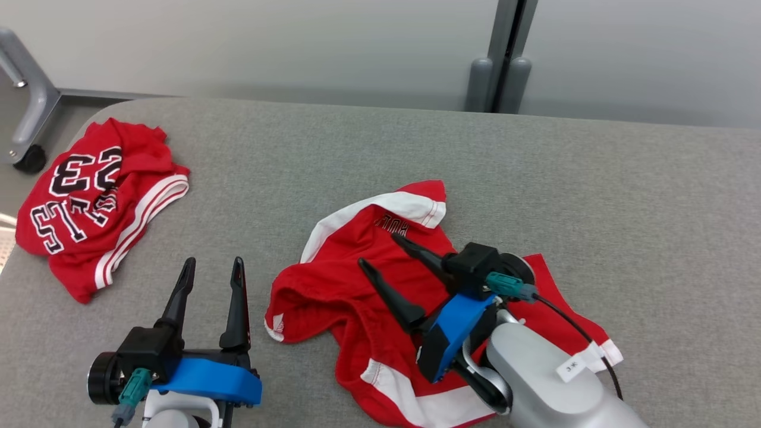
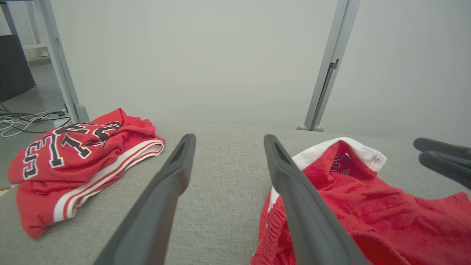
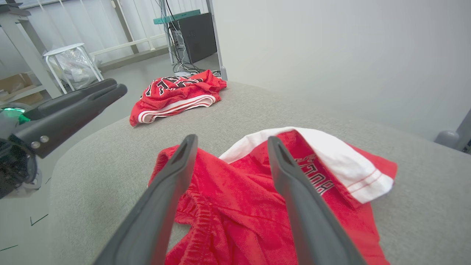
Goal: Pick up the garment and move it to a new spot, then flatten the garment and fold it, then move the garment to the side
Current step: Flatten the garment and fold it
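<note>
Red shorts (image 1: 333, 285): crumpled on grey table (image 1: 416, 142), toward 5 o'clock.
Right gripper (image 1: 379, 249): fingers spread, empty, over the shorts.
Left gripper (image 1: 214, 260): fingers apart, empty, 7 o'clock.
Red 23 jersey (image 1: 89, 202): 10 o'clock.

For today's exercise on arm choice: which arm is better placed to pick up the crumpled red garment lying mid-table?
Right, probably. The right gripper is open directly over the central red garment; the left gripper is open over bare table beside it.
</note>
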{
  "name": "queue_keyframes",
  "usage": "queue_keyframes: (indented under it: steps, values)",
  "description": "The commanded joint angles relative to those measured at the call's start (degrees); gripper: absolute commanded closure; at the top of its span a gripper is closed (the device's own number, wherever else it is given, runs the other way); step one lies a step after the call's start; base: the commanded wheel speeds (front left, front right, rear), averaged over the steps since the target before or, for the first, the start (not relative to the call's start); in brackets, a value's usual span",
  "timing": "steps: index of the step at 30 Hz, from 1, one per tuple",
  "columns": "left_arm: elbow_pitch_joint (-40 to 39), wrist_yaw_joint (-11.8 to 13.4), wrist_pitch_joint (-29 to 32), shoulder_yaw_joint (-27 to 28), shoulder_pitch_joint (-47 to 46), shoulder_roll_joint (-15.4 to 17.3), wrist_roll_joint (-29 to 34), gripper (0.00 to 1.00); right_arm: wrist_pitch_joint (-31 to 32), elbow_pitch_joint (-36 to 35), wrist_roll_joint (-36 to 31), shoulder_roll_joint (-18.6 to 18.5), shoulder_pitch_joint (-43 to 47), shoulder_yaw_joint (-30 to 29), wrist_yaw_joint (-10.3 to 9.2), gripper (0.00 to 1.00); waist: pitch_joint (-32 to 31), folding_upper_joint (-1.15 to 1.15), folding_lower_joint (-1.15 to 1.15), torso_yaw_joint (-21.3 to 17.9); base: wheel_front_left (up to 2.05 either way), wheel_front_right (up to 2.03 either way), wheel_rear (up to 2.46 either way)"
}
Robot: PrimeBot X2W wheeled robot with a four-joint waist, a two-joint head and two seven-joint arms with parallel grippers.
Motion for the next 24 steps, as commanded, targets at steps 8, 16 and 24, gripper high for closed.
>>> queue_keyframes:
  steps: [8, 16, 24]
  values:
    - [0.3, -0.1, -0.2, 1.6, 3.2, 0.9, 1.2, 0.0, -0.2, -12.4, -10.2, -4.1, 14.5, -22.7, 0.01, 0.0, -3.8, 0.0, 0.0, -6.1, 0.0, 0.0, 0.0]
    - [0.9, -0.1, -0.2, 2.1, 5.3, 1.5, 2.0, 0.0, -0.2, -19.5, -16.2, -3.4, 27.0, -35.9, 0.01, 0.0, -5.2, 0.0, 0.0, -8.9, 0.0, 0.0, 0.0]
    - [2.5, -0.1, -0.2, 2.3, 6.8, 2.1, 3.1, 0.0, -0.2, -21.6, -18.8, -1.5, 34.3, -40.9, 0.01, 0.0, -6.7, 0.0, 0.0, -9.4, 0.0, 0.0, 0.0]
